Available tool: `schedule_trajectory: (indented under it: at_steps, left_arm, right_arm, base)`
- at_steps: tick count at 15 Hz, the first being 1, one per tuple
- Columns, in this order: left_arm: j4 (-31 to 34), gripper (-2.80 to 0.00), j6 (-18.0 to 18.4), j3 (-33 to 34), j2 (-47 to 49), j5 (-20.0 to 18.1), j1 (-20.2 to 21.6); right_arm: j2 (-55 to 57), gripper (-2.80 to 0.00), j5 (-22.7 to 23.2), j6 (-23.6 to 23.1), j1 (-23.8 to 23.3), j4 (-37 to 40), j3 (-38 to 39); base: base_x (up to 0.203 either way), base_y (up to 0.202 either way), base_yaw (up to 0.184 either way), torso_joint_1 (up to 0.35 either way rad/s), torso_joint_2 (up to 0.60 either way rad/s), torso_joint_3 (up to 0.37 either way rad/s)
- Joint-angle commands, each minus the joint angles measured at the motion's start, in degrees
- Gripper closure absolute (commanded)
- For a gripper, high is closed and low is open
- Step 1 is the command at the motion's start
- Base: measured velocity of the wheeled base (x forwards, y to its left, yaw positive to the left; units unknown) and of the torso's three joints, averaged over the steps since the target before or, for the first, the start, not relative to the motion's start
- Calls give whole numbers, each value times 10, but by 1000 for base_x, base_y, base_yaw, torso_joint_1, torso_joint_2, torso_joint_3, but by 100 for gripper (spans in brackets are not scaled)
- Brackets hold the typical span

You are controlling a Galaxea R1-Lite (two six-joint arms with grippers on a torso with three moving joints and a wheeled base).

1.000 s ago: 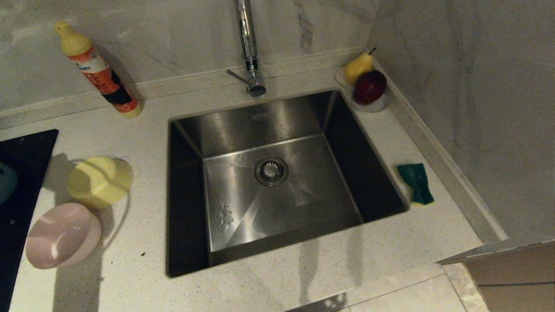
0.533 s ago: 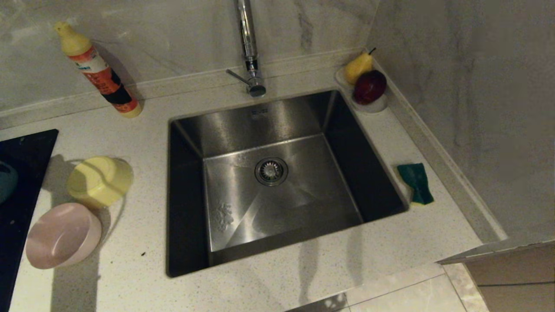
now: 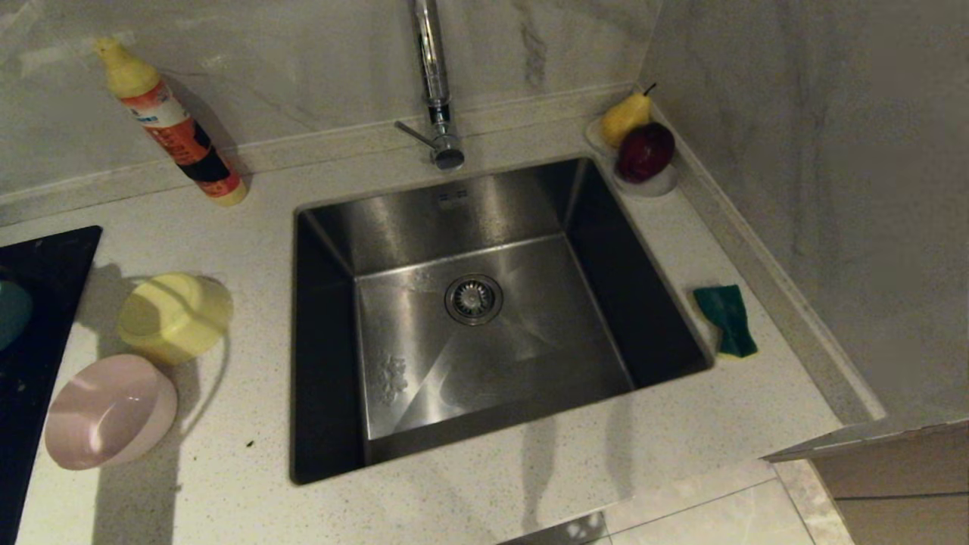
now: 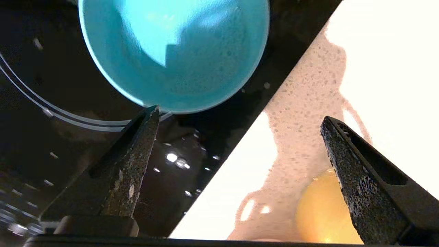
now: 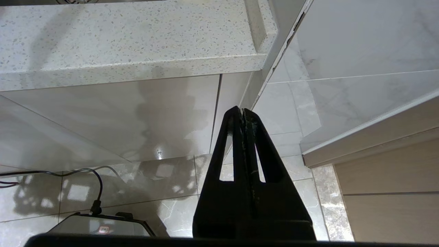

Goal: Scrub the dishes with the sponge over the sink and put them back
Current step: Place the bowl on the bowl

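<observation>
In the left wrist view my left gripper [image 4: 240, 115] stands open above the seam between the black hob [image 4: 85, 147] and the countertop, with nothing between its fingers. The light blue bowl [image 4: 175, 51] lies on the hob just beyond one fingertip [image 4: 151, 120]. The yellow bowl [image 4: 322, 212] shows beside the other finger. In the head view the yellow bowl [image 3: 174, 316] and the pink bowl [image 3: 110, 412] sit left of the sink [image 3: 469, 303]. Only a sliver of the blue bowl [image 3: 14, 314] shows at the left edge. The sponge [image 3: 727, 318] lies green face up, right of the sink. My right gripper [image 5: 242, 109] is shut.
A tall chrome tap [image 3: 435, 83] rises behind the sink. An orange bottle [image 3: 170, 121] stands near the back wall at the left. A white dish with a pear and a red fruit [image 3: 643, 147] sits in the back right corner. The right gripper hangs beyond the counter edge [image 5: 137, 68], over the floor.
Shadows beside the yellow bowl have shifted slightly. The bowls, the sponge and everything else in the head view stay where they were.
</observation>
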Motion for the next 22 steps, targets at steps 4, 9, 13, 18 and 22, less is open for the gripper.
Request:
schedule_trajectory:
  at_steps: [4,9,13,18,22]
  left_arm:
    - [-5,-280,75,-33,48,-1,1]
    - [-4,-280,98,-71,96,-1,0]
    - [0,0,99,-63,100,-3,0]
    - [3,0,98,-46,96,-3,0]
    - [4,0,89,-43,56,-5,0]
  right_arm:
    - [-1,0,0,0,0,0,0]
    - [-1,0,0,0,0,0,0]
    - [-1,0,0,0,0,0,0]
    - [-1,0,0,0,0,0,0]
    - [-1,0,0,0,0,0,0]
  base:
    - [0,0,0,0,0,0]
    - [0,0,0,0,0,0]
    - [0,0,0,0,0,0]
    - [0,0,0,0,0,0]
    - [0,0,0,0,0,0]
